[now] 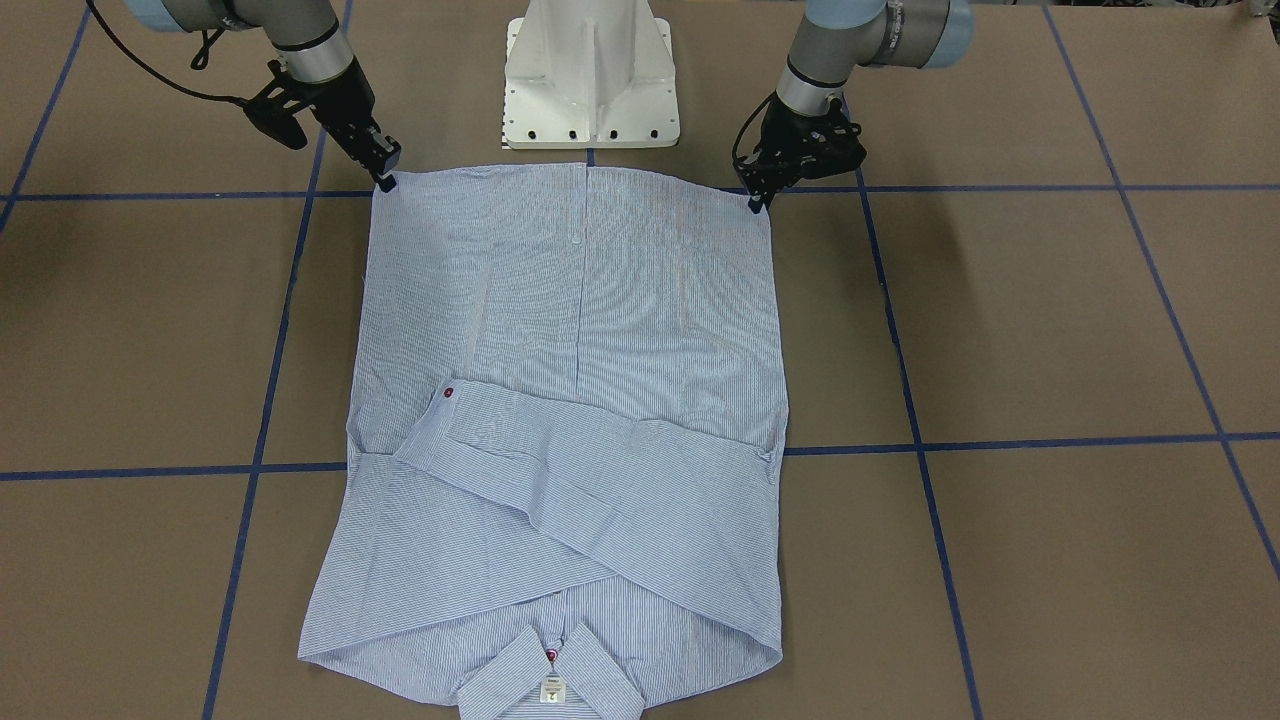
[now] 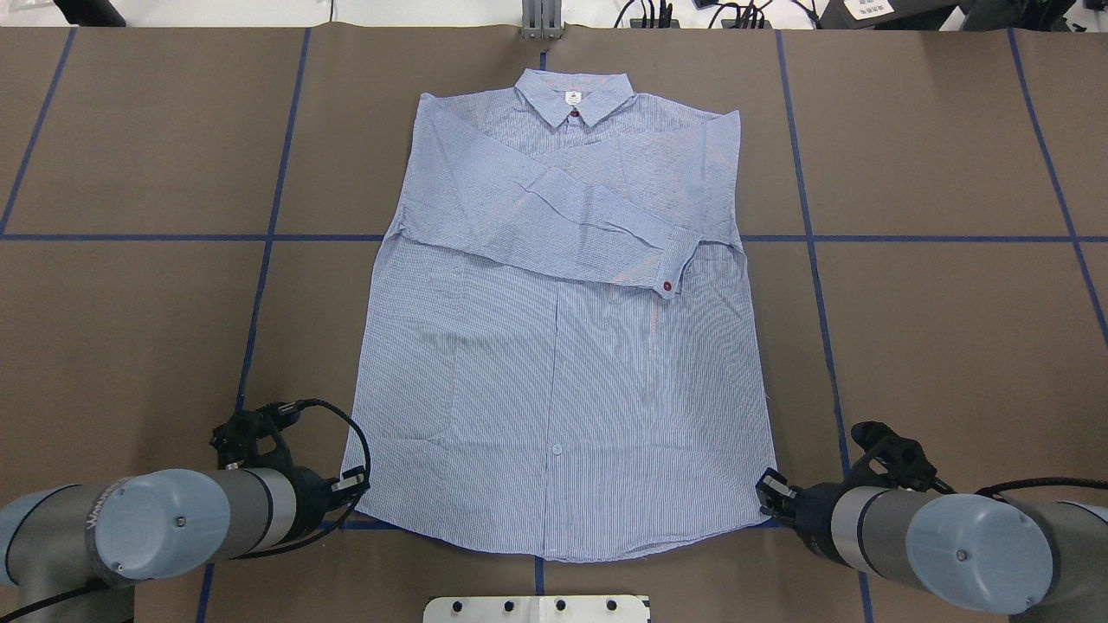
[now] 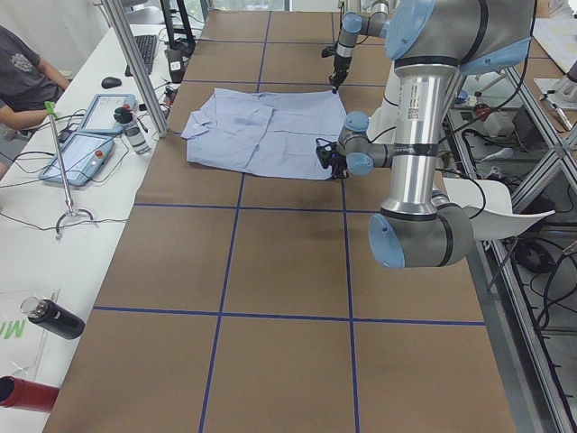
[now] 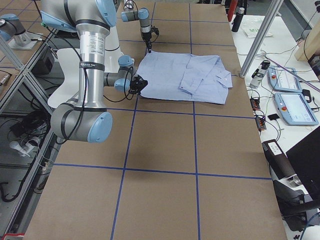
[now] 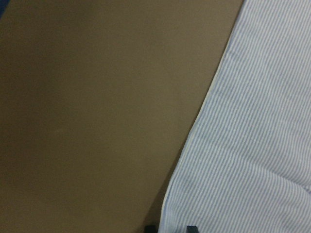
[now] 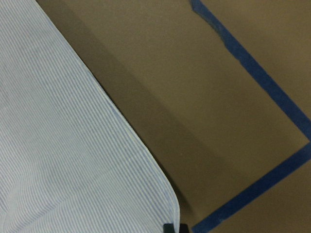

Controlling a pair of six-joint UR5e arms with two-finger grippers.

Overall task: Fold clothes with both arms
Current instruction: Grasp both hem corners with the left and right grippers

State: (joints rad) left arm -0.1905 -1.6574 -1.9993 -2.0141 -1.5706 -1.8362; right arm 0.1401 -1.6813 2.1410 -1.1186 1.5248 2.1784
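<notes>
The light-blue striped shirt (image 2: 563, 363) lies flat on the brown table, collar (image 2: 576, 97) at the far side, one sleeve folded across the chest with a red cuff button (image 2: 666, 285). My left gripper (image 2: 355, 480) sits at the near left hem corner, my right gripper (image 2: 766, 489) at the near right hem corner. In the front-facing view the left gripper (image 1: 757, 205) and right gripper (image 1: 385, 180) touch those corners with narrow tips. Both wrist views show the hem edge (image 5: 194, 145) (image 6: 126, 131) running into close-set fingertips, but only the right gripper is shut on the shirt; the left is still closing.
The white pedestal base (image 1: 590, 80) stands between the arms just behind the hem. Blue tape lines (image 1: 1000, 440) grid the table. A side desk holds tablets (image 3: 86, 149) and bottles, with a seated person (image 3: 22, 77) beside it.
</notes>
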